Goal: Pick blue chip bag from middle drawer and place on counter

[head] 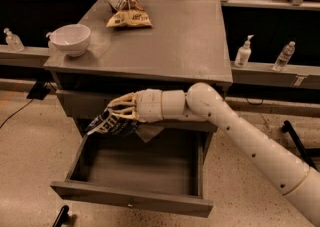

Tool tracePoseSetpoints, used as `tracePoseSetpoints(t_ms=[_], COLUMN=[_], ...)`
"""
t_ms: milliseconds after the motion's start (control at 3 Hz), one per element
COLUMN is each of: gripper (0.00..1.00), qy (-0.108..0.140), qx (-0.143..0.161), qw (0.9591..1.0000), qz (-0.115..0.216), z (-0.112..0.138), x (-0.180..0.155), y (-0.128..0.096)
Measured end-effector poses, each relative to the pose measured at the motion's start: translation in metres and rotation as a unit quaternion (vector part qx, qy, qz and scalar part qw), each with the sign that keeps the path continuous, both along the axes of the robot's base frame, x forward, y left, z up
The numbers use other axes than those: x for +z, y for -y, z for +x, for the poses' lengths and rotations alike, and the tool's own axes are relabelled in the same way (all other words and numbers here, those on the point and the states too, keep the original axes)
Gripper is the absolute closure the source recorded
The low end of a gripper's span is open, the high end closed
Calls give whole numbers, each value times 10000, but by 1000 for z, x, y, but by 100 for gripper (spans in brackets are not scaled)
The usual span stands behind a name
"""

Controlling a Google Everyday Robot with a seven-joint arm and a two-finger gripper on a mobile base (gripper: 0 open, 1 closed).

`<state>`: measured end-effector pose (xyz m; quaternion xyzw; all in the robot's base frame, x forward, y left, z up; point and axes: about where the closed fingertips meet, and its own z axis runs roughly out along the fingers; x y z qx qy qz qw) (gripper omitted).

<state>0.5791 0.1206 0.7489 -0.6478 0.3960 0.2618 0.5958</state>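
the gripper (pixel 118 113) is clamped on the blue chip bag (pixel 106 125), holding it above the far left corner of the open middle drawer (pixel 131 201), just below the near edge of the counter (pixel 175 41).

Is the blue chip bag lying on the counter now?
No, the gripper holds the blue chip bag in the air above the open middle drawer, below the level of the counter.
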Motion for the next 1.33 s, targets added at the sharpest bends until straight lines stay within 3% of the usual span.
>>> tracePoseSetpoints(t_ms=[333,667,1000,1333], gripper=[100,100,100,100], qy=[45,106,69,-111], qx=[249,278,86,-161], qw=[9986,9952,9937,9942], qz=[-466,-932,-1111,-1054], z=[-3,-11,-8,18], x=[46,84,107,121], y=[8,14,31,59])
